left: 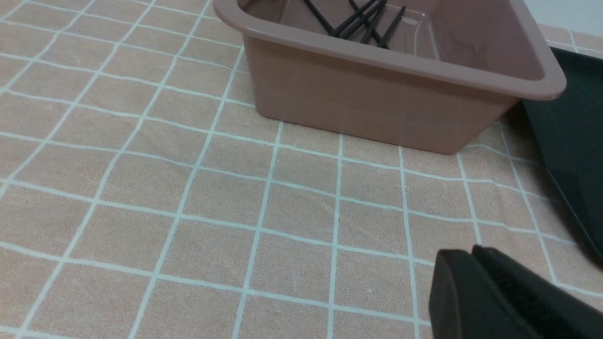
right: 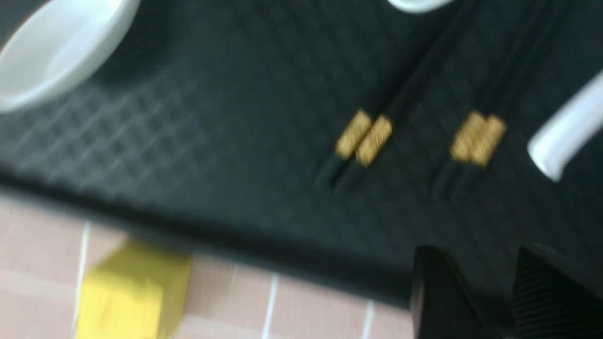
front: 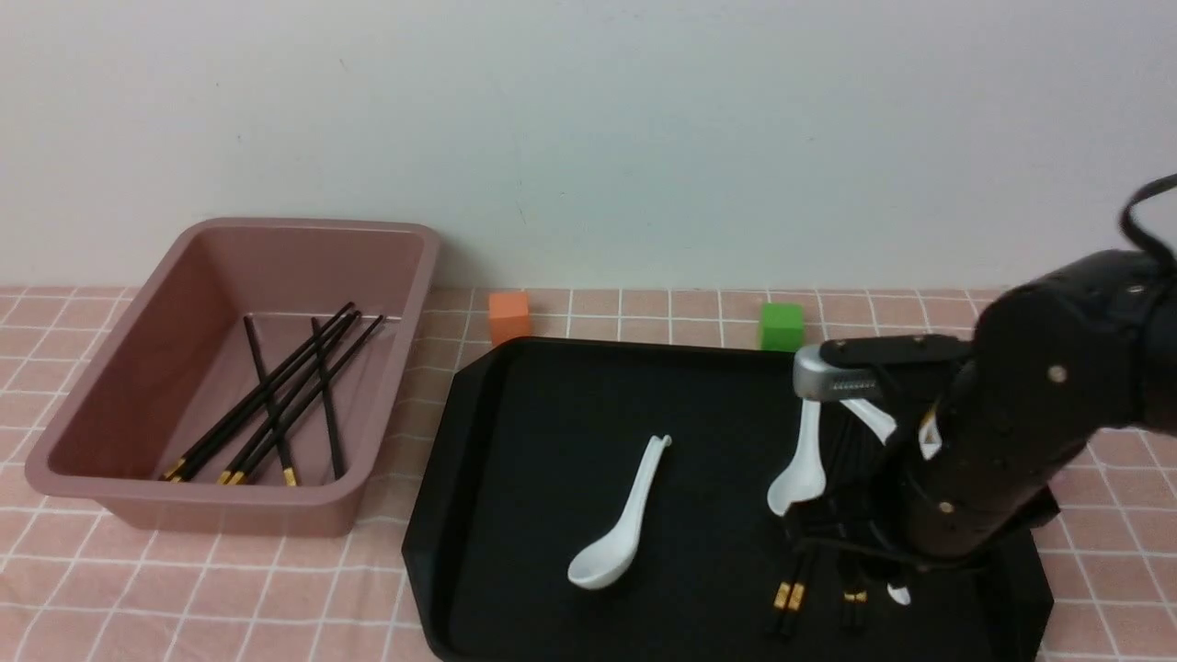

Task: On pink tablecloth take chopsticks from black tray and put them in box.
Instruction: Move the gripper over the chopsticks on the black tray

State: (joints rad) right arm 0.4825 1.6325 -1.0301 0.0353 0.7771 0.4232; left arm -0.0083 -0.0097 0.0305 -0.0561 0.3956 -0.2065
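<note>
The right gripper [right: 478, 258], its two black fingers [right: 438, 292] parted with a clear gap and nothing between them, hangs low over the near side of the black tray [right: 141, 155]. It is close to two pairs of chopsticks [right: 363, 136] that lie side by side on the tray's textured floor, gold bands toward the rim. The left gripper [left: 472, 252], fingers pressed together and empty, hovers over the pink tablecloth [left: 188, 212] near a corner of the box [left: 377, 103]. More black chopsticks lie crossed in the bottom of the box, which stands just beside the tray on its left. White spoons [front: 621, 524] rest on the tray, one in the middle and others partly hidden by the right arm [front: 1002, 432]. The checked cloth runs back to a plain white wall [front: 588, 129], where an orange cube [front: 508, 317] and a green cube [front: 782, 326] sit behind the tray. Only the blurred right wrist view shows a yellow cube [right: 134, 292] on the cloth just outside the tray's near rim. Only the front view takes in box, tray and arm together.
</note>
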